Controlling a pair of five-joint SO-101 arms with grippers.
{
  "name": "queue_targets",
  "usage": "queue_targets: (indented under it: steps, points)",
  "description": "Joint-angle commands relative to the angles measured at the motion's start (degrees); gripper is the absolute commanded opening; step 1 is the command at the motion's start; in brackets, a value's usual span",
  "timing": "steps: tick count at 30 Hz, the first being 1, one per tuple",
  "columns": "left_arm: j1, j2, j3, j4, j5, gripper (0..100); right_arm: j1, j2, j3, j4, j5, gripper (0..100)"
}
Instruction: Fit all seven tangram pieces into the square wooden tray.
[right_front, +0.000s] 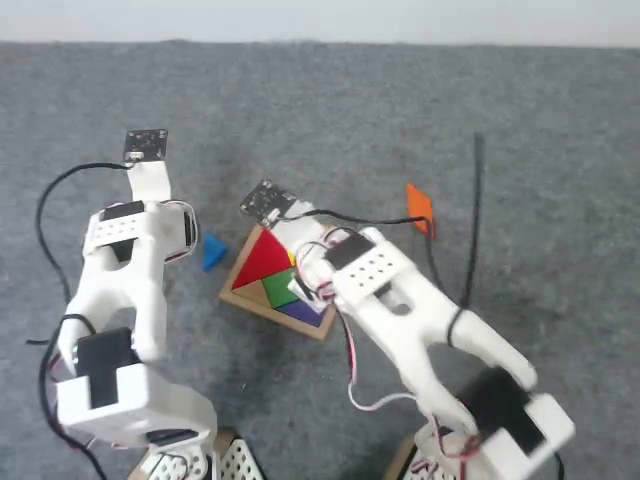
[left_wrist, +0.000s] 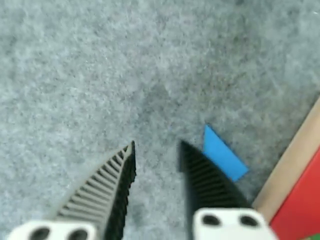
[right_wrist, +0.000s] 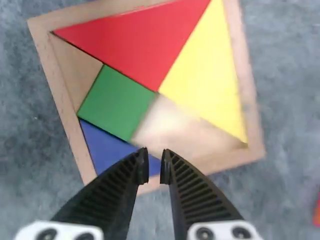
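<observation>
The square wooden tray (right_front: 238, 270) lies mid-table and holds a red triangle (right_wrist: 135, 40), a yellow triangle (right_wrist: 205, 75), a green square (right_wrist: 115, 102) and a blue piece (right_wrist: 105, 150). Bare wood shows beside the green square. My right gripper (right_wrist: 154, 159) hangs above the tray's rim (right_wrist: 250, 100) by the blue piece, shut, with nothing in it. A small blue triangle (right_front: 213, 250) lies on the carpet just left of the tray. My left gripper (left_wrist: 157, 150) is open low over the carpet, one finger right beside that blue triangle (left_wrist: 225, 157). An orange piece (right_front: 419, 205) lies to the tray's right.
Grey carpet covers the table. A black cable (right_front: 475, 220) runs down the right side past the orange piece. The right arm's wires (right_front: 350, 225) hang over the tray's far corner. Both arm bases stand at the near edge.
</observation>
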Motion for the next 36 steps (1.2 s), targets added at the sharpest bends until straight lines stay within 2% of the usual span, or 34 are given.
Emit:
queue_targets:
  steps: [1,4,10,13,19,27,31,36]
  points:
    - [1.14,-3.25,-1.98,0.53,0.97,22,1.63,-7.25,2.46,0.75,0.88,5.4]
    - [4.75,-2.99,-3.65,3.08,1.85,22,1.71,-8.57,4.92,0.75,0.88,5.4]
    - [10.99,-0.09,-6.46,5.27,10.20,22,3.03,-9.19,6.15,0.75,0.97,5.4]
    - [9.85,4.48,-9.80,7.47,11.60,22,5.14,-9.19,6.15,0.75,1.14,5.4]
    - [5.98,11.25,-16.84,17.58,11.43,22,6.90,-9.27,5.89,0.75,1.14,5.4]
    - [7.12,12.13,-17.54,18.46,11.43,22,6.64,-9.27,5.89,0.75,1.14,5.4]
    - [9.14,12.40,-17.98,18.37,11.96,17,6.64,-9.27,5.89,0.75,1.05,5.4]
    - [9.49,15.56,-20.79,21.10,15.56,16,6.73,-9.27,5.89,0.75,1.05,5.4]
